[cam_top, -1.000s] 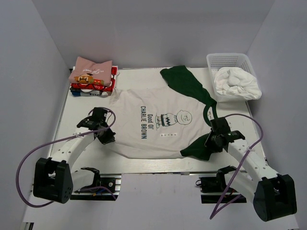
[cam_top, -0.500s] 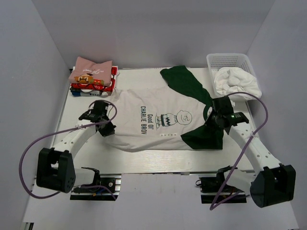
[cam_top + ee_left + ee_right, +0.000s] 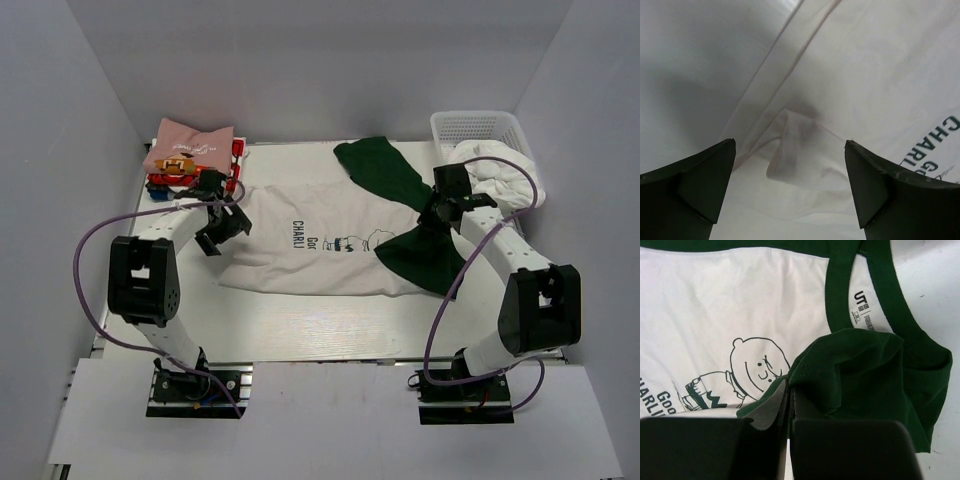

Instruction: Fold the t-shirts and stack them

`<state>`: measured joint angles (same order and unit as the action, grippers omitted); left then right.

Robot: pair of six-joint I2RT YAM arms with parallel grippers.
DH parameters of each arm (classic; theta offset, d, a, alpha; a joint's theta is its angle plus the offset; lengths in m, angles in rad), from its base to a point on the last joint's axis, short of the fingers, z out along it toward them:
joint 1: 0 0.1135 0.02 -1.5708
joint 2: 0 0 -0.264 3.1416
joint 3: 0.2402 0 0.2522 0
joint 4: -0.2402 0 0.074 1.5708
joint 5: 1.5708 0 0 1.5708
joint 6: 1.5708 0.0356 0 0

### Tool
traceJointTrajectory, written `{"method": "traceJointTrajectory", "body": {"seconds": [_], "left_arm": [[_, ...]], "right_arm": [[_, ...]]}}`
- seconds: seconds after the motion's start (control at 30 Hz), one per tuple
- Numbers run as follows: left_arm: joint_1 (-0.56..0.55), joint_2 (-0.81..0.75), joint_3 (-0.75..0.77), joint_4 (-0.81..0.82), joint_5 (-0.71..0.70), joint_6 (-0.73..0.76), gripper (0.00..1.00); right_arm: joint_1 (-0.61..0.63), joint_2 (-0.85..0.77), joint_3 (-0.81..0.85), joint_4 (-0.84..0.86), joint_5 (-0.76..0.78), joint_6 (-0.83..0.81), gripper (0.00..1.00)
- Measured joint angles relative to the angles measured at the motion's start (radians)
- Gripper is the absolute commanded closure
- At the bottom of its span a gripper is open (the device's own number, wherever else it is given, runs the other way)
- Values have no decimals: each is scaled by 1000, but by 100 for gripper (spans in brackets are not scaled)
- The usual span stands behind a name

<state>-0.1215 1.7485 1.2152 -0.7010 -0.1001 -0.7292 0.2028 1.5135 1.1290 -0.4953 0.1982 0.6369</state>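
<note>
The off-white t-shirt (image 3: pixel 300 262) with green sleeves lies across the table, its near half folded over so only part of the black print (image 3: pixel 318 243) shows. My left gripper (image 3: pixel 224 226) hovers open over the shirt's left hem. In the left wrist view the fingers (image 3: pixel 789 145) stand wide apart above a small pucker of pale cloth (image 3: pixel 790 150). My right gripper (image 3: pixel 433 214) is shut on the dark green sleeve (image 3: pixel 865 370), pinched at the fingertips (image 3: pixel 790 385) beside the neckband (image 3: pixel 875 295). The other sleeve (image 3: pixel 380 170) lies flat at the far side. A stack of folded pink, red and white t-shirts (image 3: pixel 190 158) sits far left.
A white plastic basket (image 3: pixel 480 125) holding a crumpled white cloth (image 3: pixel 495 172) stands at the far right corner, close to my right arm. The left arm's cable (image 3: pixel 95 250) loops out over the table's left edge. Bare table runs along the near edge (image 3: pixel 320 330).
Both arms swept from the near edge toward the far side, folding the shirt's near half over. The left gripper opened and let go of the hem. The right still holds the sleeve.
</note>
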Motion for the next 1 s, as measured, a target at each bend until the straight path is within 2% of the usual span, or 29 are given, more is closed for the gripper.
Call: {"method": "traceJointTrajectory", "body": {"seconds": [0.1,0.2,0.3,0.43,0.5,0.53,0.57,0.8,0.9,1.0], "left_arm": [[0,-66,-68,23,19,13,4],[0,-142,-148,62,45,30,12],[-9,-156,-180,90,64,50,16],[-19,-150,-196,124,76,61,35],[-20,-146,-198,151,97,63,59],[-20,-144,-198,166,111,66,76],[-20,-142,-198,179,127,70,100],[-20,-164,-230,207,173,85,100],[-20,-266,-297,158,182,66,100],[-20,-439,-330,50,182,38,100]], "right_arm": [[0,-2,-13,18,-14,-16,100],[0,-14,-49,27,-17,-21,100],[0,-30,-74,27,-18,-28,100],[0,-39,-79,30,-19,-36,100],[0,-43,-79,31,-22,-38,100],[0,-45,-80,32,-22,-38,100],[0,-47,-80,31,-22,-38,100],[0,-120,-108,24,-16,-38,100],[0,-177,-120,-6,-9,-37,100],[0,-255,-137,-66,4,-31,100]]}}
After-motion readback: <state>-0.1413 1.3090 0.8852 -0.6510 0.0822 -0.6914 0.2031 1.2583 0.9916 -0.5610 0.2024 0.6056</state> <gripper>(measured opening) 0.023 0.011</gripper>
